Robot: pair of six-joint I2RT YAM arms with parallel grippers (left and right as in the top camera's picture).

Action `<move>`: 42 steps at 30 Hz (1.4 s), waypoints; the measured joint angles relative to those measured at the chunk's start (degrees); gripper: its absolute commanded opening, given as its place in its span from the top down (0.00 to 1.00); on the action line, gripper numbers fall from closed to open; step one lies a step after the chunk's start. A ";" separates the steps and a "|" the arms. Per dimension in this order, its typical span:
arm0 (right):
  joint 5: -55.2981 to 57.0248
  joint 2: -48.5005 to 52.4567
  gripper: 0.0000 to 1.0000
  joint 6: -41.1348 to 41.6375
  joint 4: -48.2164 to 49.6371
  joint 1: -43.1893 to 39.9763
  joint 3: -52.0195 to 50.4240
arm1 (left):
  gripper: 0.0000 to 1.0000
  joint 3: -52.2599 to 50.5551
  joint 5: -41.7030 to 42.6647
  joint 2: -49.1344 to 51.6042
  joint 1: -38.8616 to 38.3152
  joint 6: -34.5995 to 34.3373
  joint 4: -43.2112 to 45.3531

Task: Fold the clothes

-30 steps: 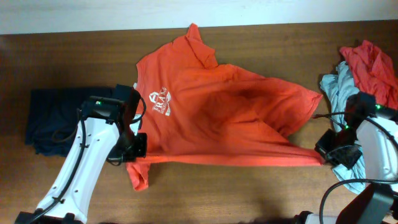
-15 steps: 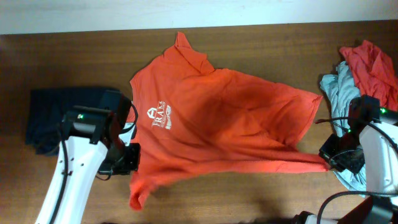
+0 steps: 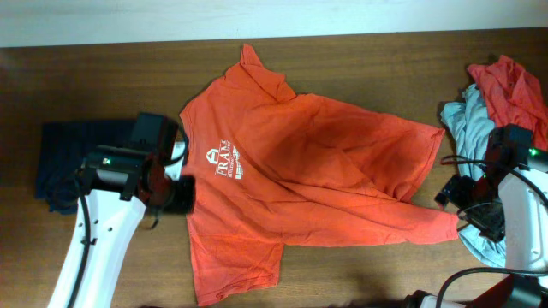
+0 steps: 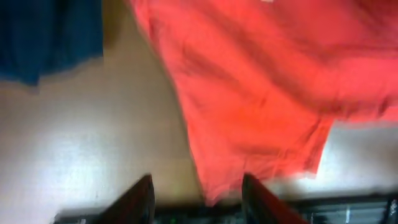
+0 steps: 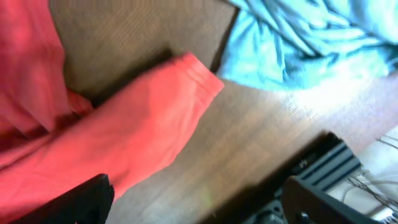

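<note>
The orange-red T-shirt lies spread on the wooden table, white chest logo facing up and to the left. My left gripper hovers at the shirt's left edge. In the left wrist view its jaws stand open, with a loose corner of the shirt lying on the table below them, not pinched. My right gripper is by the shirt's right tip. It stands wide open over bare wood, and the shirt's hemmed end lies just ahead of it.
A navy shirt lies at the left, beside my left arm. At the right edge a grey-blue shirt and a red shirt lie heaped together. A pale wall strip runs along the back.
Both grippers have opened and let go of the orange-red shirt. Its stretched lower edge has dropped and now lies flat, with the lower left corner spread toward the front.
</note>
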 measured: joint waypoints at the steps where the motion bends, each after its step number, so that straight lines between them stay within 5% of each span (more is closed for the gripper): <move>1: -0.48 0.00 0.20 -0.20 0.98 0.00 0.00 | 0.54 0.00 0.17 0.13 0.00 0.39 2.93; 8: -17.20 0.00 0.69 -8.39 15.04 0.63 0.07 | 0.59 0.79 4.94 7.13 -0.02 5.51 23.47; 14: -23.93 2.34 0.77 -11.23 30.08 7.80 0.42 | 0.75 0.90 6.56 19.80 -0.74 9.38 33.92; 20: -24.00 14.93 0.89 -11.96 45.31 15.08 0.98 | 0.75 0.90 6.78 28.89 -2.67 12.39 39.47; 27: -23.93 31.52 0.96 -11.32 53.11 16.06 3.17 | 0.76 0.90 6.91 32.11 -3.17 13.25 40.15; 42: -19.34 44.92 0.96 -9.07 73.55 15.93 14.58 | 0.76 0.90 6.91 32.17 -3.17 13.44 40.44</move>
